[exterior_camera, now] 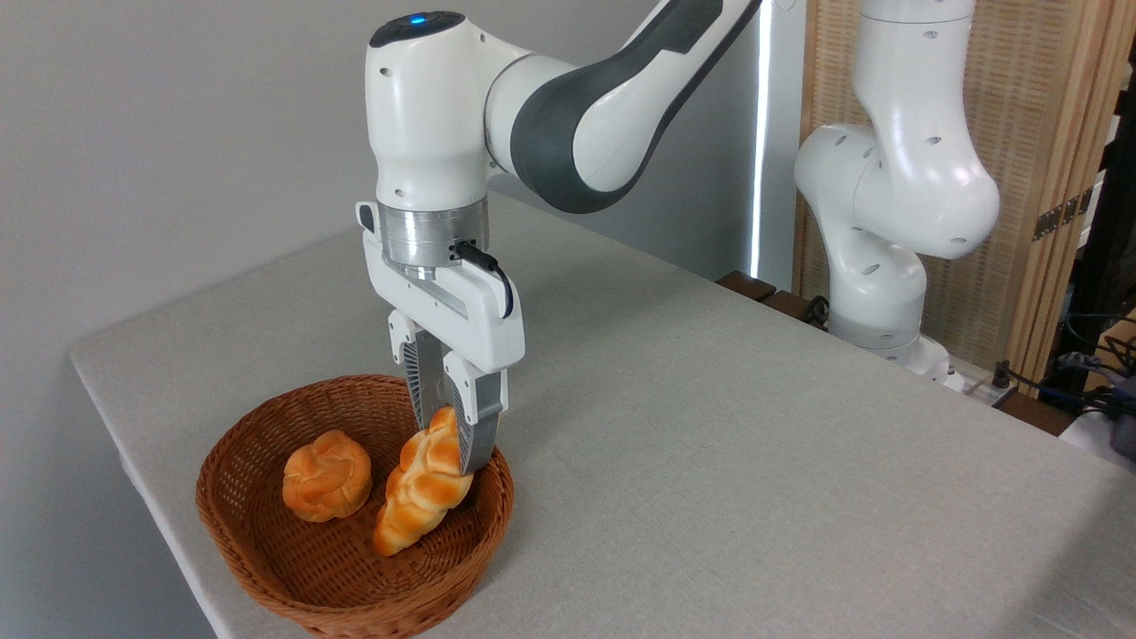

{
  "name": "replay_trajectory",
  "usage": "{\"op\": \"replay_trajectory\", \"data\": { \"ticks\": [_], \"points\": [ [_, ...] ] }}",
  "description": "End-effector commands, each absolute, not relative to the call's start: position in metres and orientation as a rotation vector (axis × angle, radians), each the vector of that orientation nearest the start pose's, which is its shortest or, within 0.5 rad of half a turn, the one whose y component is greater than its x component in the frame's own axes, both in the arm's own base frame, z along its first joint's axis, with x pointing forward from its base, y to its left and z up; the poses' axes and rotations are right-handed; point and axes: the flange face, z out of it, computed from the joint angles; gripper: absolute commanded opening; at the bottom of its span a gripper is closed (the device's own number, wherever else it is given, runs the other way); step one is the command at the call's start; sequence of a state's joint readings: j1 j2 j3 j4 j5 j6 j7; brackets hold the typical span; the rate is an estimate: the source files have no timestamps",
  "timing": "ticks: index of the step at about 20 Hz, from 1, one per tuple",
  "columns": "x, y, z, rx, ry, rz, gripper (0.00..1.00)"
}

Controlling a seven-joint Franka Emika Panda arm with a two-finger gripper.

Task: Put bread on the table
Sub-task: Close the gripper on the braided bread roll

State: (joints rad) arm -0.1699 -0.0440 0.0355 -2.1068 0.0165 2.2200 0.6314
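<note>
Fixed camera, single view. What you have before you:

1. Table (754, 426): large, covered in light grey-beige cloth, with a rounded corner at the far left.

2. Wicker basket (266, 568): brown, round, standing on the table near its front left edge.

3. Braided loaf (422, 484): golden-orange, long, with tapered ends. You find it inside the basket, on the right side, tilted. Its upper end is raised toward the right rim; its lower end points down toward the basket floor. Whether that lower tip touches the weave, you cannot tell.

4. Knotted bun (327, 475): small, round, the same golden-orange. It sits in the basket just left of the loaf, apart from it.

5. Gripper (453, 430): white body, grey ribbed fingers (479, 426), pointing straight down into the right side of the basket. The two fingers are open around the loaf's upper end, one behind it and one in front.

6. Arm: your white Franka reaches in from the upper right, with a blue light showing on the top joint. Its base (887, 293) stands at the table's far right edge.

7. Background: plain grey wall at left, a wooden slatted screen (1047, 133) at right, cables at the far right.
</note>
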Motion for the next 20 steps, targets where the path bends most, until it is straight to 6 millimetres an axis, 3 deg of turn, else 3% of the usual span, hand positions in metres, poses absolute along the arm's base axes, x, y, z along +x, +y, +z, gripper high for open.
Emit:
{"op": "replay_trajectory", "data": {
  "ticks": [1,20],
  "points": [
    [0.544,-0.074,0.451,-2.848,1.189,-0.262,0.51],
    [0.543,-0.067,0.461,-2.866,1.158,-0.282,0.50]
  ]
}}
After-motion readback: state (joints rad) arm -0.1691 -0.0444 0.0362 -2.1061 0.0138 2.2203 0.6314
